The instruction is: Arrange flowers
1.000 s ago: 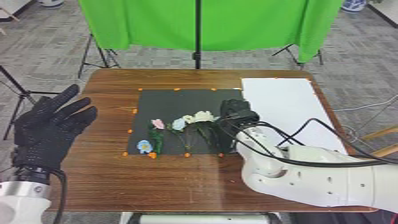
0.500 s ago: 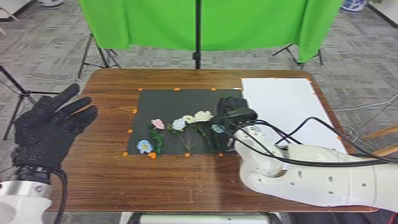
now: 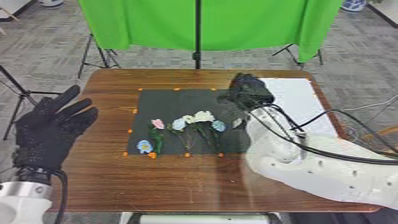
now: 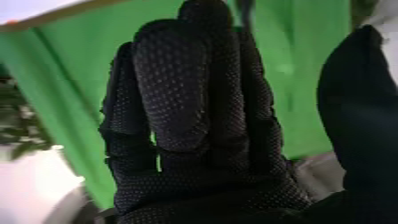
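Brown worktop (image 3: 160,185) bears a black mat (image 3: 178,102), one corner hidden by the wide right robot hand (image 3: 250,92); flower stems (image 3: 187,141) blur; left robot hand (image 3: 49,130) nearly closed.

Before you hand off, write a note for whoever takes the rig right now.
Left hand: nearly closed, beside the table's left edge.
Right hand: open, over the border of the black mat and white sheet.
Flowers, all on the mat: pink, light blue, white and blue heads in a loose row; another blue one at the near left corner.
Done: row laid out.
Left: perhaps adjusting; the intended final layout isn't shown.
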